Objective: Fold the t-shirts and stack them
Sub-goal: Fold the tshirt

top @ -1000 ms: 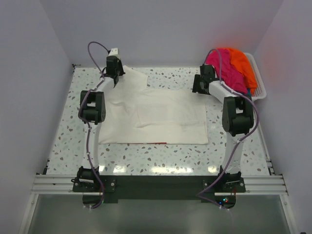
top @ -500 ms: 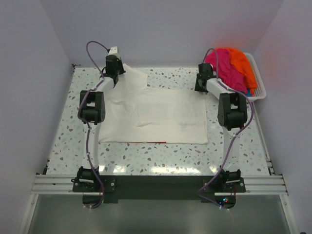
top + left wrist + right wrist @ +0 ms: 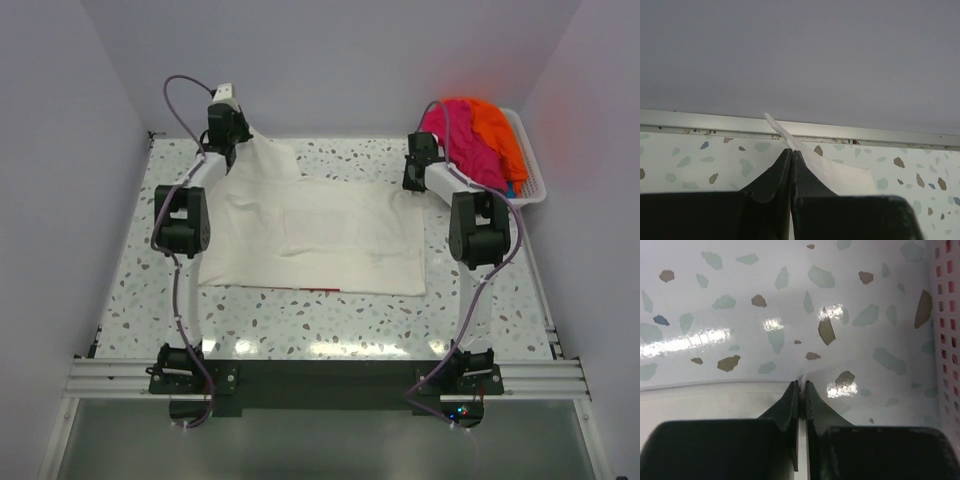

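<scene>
Plainly left end effector clamps cream t-shirt; right end effector seemingly pinches its edge

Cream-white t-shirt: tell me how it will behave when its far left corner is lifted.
Likely floppy: where the left gripper pinches the cream-white t-shirt, the far corner peaks like a tent while the rest lies flat. Probably light, since a fingertip pinch holds it up. It may wrinkle and drag on the table.

In the basket, a teal shirt lay almost wholly buried under the pink shirt and the orange shirt. Left of the basket, the cream shirt's red print showed only as an unreadable sliver.
</scene>
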Motion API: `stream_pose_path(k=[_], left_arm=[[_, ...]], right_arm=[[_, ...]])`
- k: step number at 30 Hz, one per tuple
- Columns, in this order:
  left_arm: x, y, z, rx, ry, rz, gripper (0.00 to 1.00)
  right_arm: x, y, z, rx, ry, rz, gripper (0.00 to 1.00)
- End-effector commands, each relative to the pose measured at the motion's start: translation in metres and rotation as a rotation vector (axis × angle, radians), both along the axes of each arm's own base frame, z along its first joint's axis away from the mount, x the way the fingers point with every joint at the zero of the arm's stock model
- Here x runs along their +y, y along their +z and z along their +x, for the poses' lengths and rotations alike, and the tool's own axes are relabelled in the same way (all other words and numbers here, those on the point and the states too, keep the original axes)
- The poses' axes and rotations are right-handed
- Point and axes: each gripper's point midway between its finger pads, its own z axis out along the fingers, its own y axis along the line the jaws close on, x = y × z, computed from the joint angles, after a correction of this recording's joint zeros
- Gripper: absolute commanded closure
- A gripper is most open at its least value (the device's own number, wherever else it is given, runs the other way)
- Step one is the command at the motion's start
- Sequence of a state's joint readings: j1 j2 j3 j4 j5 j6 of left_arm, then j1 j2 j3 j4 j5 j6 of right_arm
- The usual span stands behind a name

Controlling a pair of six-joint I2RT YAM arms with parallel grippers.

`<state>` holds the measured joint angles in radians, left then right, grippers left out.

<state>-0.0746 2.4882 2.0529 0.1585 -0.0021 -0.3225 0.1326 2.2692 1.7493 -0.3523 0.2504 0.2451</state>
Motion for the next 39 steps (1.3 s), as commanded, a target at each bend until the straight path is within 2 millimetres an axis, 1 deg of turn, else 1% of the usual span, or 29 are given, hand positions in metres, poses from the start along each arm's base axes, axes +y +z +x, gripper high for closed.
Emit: stream_pose_path(k=[1,3,4,6,7,8,10,11,13,14,15,16,17,18,19,20,21,22,23,24,25,26,27,29,31,32,34,35,39], left_arm=[[0.005,0.087,-0.004,-0.163,-0.007,-0.032,1.0],[0.004,0.092,-0.011,-0.159,-0.017,-0.035,1.0],[0.005,0.093,-0.014,-0.156,-0.015,-0.037,1.0],[0.006,0.096,-0.026,-0.152,-0.012,-0.053,1.0],[0.007,0.098,-0.03,-0.151,-0.008,-0.065,1.0],[0.009,0.099,-0.035,-0.149,0.002,-0.069,1.0],[0.01,0.105,-0.05,-0.149,0.008,-0.089,1.0],[0.011,0.107,-0.061,-0.146,0.014,-0.094,1.0],[0.011,0.109,-0.073,-0.14,0.023,-0.116,1.0],[0.013,0.095,-0.083,-0.113,0.032,-0.119,1.0],[0.014,0.111,-0.092,-0.135,0.037,-0.129,1.0],[0.015,0.111,-0.099,-0.13,0.046,-0.144,1.0],[0.015,0.097,-0.109,-0.097,0.05,-0.149,1.0],[0.017,0.109,-0.118,-0.114,0.061,-0.157,1.0],[0.021,0.109,-0.124,-0.11,0.086,-0.174,1.0],[0.023,0.105,-0.137,-0.097,0.107,-0.179,1.0],[0.025,0.105,-0.143,-0.092,0.117,-0.187,1.0],[0.026,0.103,-0.15,-0.085,0.131,-0.203,1.0],[0.029,0.089,-0.161,-0.057,0.151,-0.205,1.0],[0.03,0.1,-0.169,-0.074,0.159,-0.214,1.0],[0.031,0.099,-0.176,-0.068,0.168,-0.227,1.0],[0.032,0.087,-0.186,-0.045,0.174,-0.228,1.0],[0.033,0.097,-0.194,-0.063,0.177,-0.236,1.0],[0.035,0.092,-0.212,-0.051,0.194,-0.254,1.0],[0.036,0.088,-0.222,-0.041,0.209,-0.266,1.0],[0.039,0.083,-0.232,-0.027,0.228,-0.268,1.0],[0.042,0.079,-0.242,-0.014,0.251,-0.28,1.0],[0.047,0.075,-0.251,-0.003,0.281,-0.281,1.0],[0.053,0.07,-0.269,0.02,0.326,-0.302,1.0]], right_arm=[[-0.01,0.063,0.006,-0.145,-0.049,-0.005,1.0],[-0.01,0.067,0.0,-0.153,-0.058,-0.003,1.0],[-0.011,0.078,-0.002,-0.176,-0.064,0.009,1.0],[-0.01,0.078,-0.01,-0.179,-0.073,0.025,1.0],[-0.01,0.089,-0.013,-0.201,-0.075,0.035,1.0],[-0.01,0.085,-0.02,-0.191,-0.078,0.038,1.0],[-0.01,0.087,-0.027,-0.194,-0.091,0.052,1.0],[-0.011,0.087,-0.034,-0.189,-0.1,0.057,1.0],[-0.01,0.088,-0.042,-0.184,-0.101,0.069,1.0],[-0.011,0.089,-0.05,-0.183,-0.107,0.076,1.0],[-0.01,0.089,-0.055,-0.182,-0.113,0.087,1.0],[-0.01,0.087,-0.06,-0.177,-0.117,0.094,1.0],[-0.011,0.081,-0.069,-0.16,-0.123,0.095,1.0],[-0.011,0.086,-0.074,-0.168,-0.137,0.106,1.0],[-0.011,0.086,-0.079,-0.165,-0.142,0.109,1.0],[-0.012,0.079,-0.088,-0.143,-0.145,0.111,1.0],[-0.011,0.084,-0.092,-0.153,-0.155,0.126,1.0],[-0.011,0.084,-0.096,-0.15,-0.159,0.134,1.0],[-0.011,0.078,-0.104,-0.135,-0.159,0.138,1.0],[-0.01,0.083,-0.108,-0.144,-0.162,0.153,1.0],[-0.011,0.079,-0.114,-0.131,-0.166,0.154,1.0],[-0.01,0.079,-0.118,-0.127,-0.167,0.156,1.0],[-0.01,0.079,-0.121,-0.126,-0.169,0.161,1.0],[-0.011,0.08,-0.129,-0.123,-0.172,0.163,1.0],[-0.01,0.082,-0.133,-0.124,-0.173,0.172,1.0],[-0.011,0.079,-0.136,-0.116,-0.175,0.171,1.0],[-0.01,0.078,-0.14,-0.112,-0.179,0.175,1.0],[-0.01,0.079,-0.142,-0.113,-0.179,0.178,1.0],[-0.012,0.076,-0.147,-0.104,-0.189,0.176,1.0]])
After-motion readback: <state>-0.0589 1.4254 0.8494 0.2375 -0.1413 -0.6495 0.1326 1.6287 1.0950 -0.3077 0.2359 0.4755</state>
